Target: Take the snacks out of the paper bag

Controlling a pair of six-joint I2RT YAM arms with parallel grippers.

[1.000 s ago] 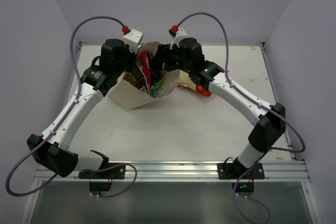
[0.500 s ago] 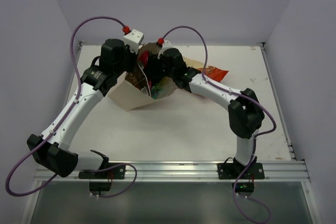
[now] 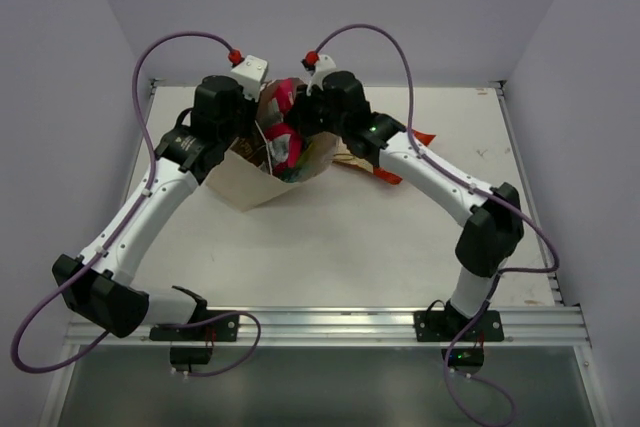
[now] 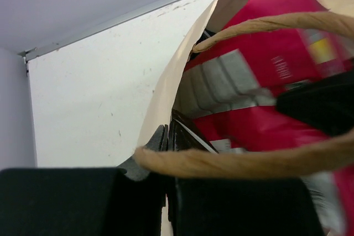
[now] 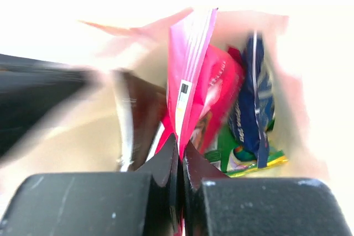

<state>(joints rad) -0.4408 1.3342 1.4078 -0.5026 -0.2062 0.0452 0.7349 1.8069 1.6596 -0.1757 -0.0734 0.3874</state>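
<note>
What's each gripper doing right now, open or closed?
Left gripper: closed on the bag rim.
Right gripper: closed on the pink packet.

Top cam: bright, even light, soft shadows, sharp. Left wrist: pink-and-white packet point(image 4: 265, 53) motion-blurred at 3 o'clock. Right wrist: overexposed, bkgd blown white at 12, paper bag point(image 5: 287, 98) washed out.

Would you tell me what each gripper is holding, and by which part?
The right gripper pinches the pink-and-white packet by its near edge; the left gripper clamps the paper bag at its rim, beside a cord handle.
</note>
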